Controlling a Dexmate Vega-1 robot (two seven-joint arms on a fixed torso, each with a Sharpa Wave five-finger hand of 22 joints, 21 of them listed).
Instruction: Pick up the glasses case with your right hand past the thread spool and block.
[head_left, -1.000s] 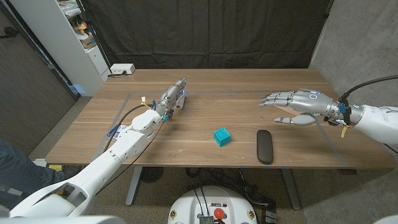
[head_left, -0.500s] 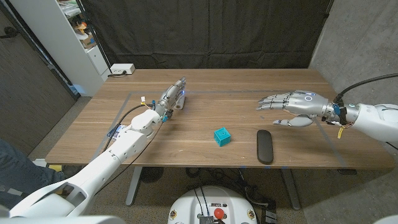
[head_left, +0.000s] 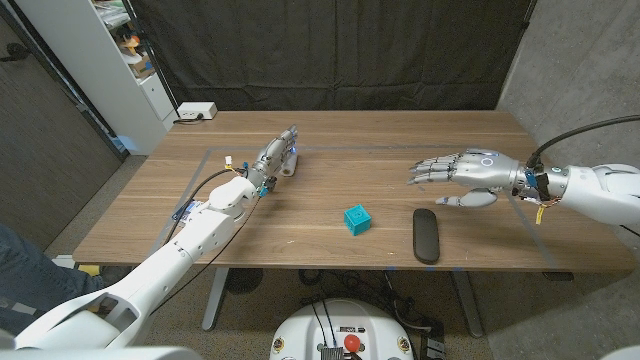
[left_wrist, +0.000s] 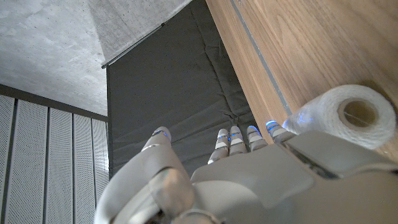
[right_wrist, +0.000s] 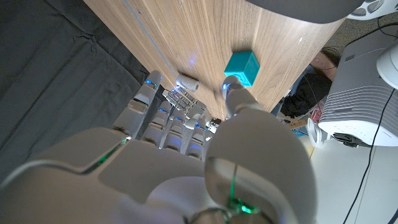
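Note:
A black oblong glasses case (head_left: 427, 235) lies near the table's front edge, right of centre. My right hand (head_left: 460, 172) hovers just beyond it with fingers spread and nothing in it; it also fills the lower part of the right wrist view (right_wrist: 186, 168). The teal block (head_left: 356, 219) sits left of the case and appears past my right fingers (right_wrist: 242, 67). A white thread spool (head_left: 289, 165) lies on its side by my left hand (head_left: 272, 160), whose fingers are stretched out beside it. The spool (left_wrist: 348, 115) lies close to the left hand (left_wrist: 249, 174) in the left wrist view.
The wooden table (head_left: 340, 190) carries taped lines on its left and far parts. A white power strip (head_left: 196, 111) lies at the far left corner. A white shelf unit (head_left: 120, 60) stands left of the table, and a dark curtain hangs behind.
My right hand has drifted left and a little nearer the front edge, closer to the glasses case. The left arm, spool, block and case have stayed put.

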